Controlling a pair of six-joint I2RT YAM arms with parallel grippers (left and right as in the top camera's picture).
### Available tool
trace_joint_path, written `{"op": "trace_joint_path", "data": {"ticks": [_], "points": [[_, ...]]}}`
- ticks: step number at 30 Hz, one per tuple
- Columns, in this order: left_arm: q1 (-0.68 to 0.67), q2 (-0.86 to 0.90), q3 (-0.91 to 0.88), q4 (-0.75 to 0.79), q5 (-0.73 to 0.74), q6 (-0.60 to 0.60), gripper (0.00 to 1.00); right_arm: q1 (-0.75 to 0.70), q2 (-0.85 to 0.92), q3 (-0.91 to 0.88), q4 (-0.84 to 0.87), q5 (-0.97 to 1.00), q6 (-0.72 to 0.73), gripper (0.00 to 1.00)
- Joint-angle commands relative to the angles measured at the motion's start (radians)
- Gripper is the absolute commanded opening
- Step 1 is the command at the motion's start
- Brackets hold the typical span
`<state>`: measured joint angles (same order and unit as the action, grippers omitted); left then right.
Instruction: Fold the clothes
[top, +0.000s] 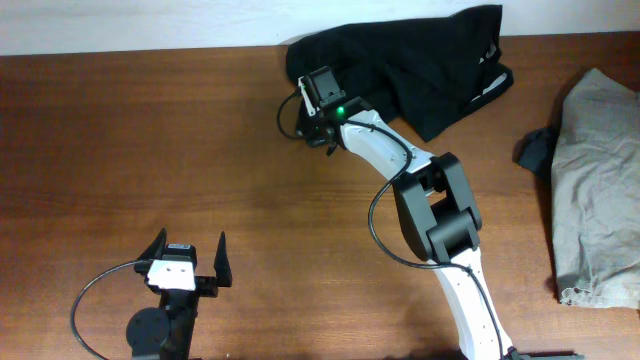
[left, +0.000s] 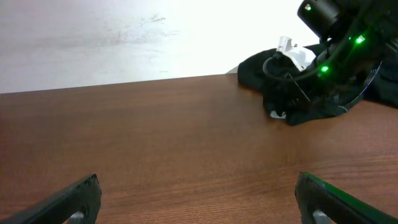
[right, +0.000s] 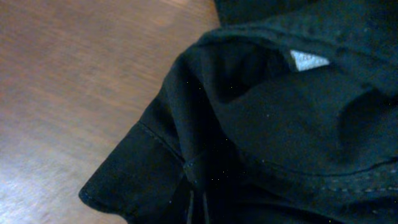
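The clothes (top: 420, 70), black shorts, lie bunched at the table's far edge. My right gripper (top: 318, 78) sits at their left end. In the right wrist view its fingers stand almost together at the bottom (right: 194, 208), with a fold of the black cloth (right: 280, 118) pinched at their tips, and a small light label (right: 308, 60) shows inside the waistband. My left gripper (top: 190, 245) stands open and empty near the front left, far from the shorts. In the left wrist view it (left: 199, 199) faces the black bundle (left: 298, 106) across bare wood.
A grey garment (top: 600, 190) lies crumpled at the right edge, with a dark piece (top: 535, 150) beside it. The right arm (top: 440, 210) reaches diagonally from the front right to the shorts. A pale wall runs behind the table's far edge.
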<state>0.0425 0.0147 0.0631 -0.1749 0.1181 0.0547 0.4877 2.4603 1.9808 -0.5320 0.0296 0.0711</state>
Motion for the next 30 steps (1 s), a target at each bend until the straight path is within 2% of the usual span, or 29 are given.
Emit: {"op": "trace_joint_path", "data": {"ticks": [1, 8, 9, 10, 11, 12, 15, 18, 20, 22, 27, 30], "points": [[0.006, -0.007, -0.009, 0.002, -0.008, -0.013, 1.00, 0.084, -0.065, 0.109, -0.067, -0.020, 0.015, 0.04], [0.006, -0.007, -0.009, 0.002, -0.007, -0.013, 0.99, 0.212, -0.117, 0.359, -0.173, -0.082, 0.011, 0.04], [0.006, -0.007, -0.009, 0.002, -0.007, -0.013, 0.99, 0.226, -0.117, 0.374, -0.183, -0.082, 0.011, 0.10], [0.006, -0.007, -0.009, 0.002, -0.007, -0.013, 0.99, 0.233, -0.121, 0.385, -0.198, -0.082, 0.011, 0.64], [0.006, -0.007, -0.009, 0.002, -0.008, -0.013, 0.99, 0.234, -0.122, 0.391, -0.211, -0.082, 0.011, 0.85], [0.006, -0.007, -0.009, 0.002, -0.007, -0.013, 1.00, 0.232, -0.127, 0.397, -0.229, -0.078, 0.011, 0.99], [0.006, -0.007, -0.009, 0.002, -0.007, -0.013, 0.99, 0.201, -0.164, 0.422, -0.343, -0.030, 0.008, 0.99], [0.006, -0.007, -0.009, 0.002, -0.007, -0.013, 0.99, 0.153, -0.195, 0.426, -0.479, -0.006, -0.089, 0.99], [0.006, -0.007, -0.009, 0.002, -0.007, -0.013, 0.99, 0.117, -0.186, 0.409, -0.598, -0.006, -0.152, 0.96], [0.006, -0.007, -0.009, 0.002, -0.007, -0.014, 0.99, 0.098, -0.177, 0.365, -0.635, -0.003, -0.174, 0.93], [0.006, -0.007, -0.009, 0.002, -0.007, -0.013, 0.99, 0.047, -0.175, 0.161, -0.549, 0.003, -0.177, 0.94], [0.006, -0.007, -0.009, 0.002, -0.007, -0.013, 0.99, 0.043, -0.175, 0.025, -0.487, -0.066, -0.274, 0.90]]}}
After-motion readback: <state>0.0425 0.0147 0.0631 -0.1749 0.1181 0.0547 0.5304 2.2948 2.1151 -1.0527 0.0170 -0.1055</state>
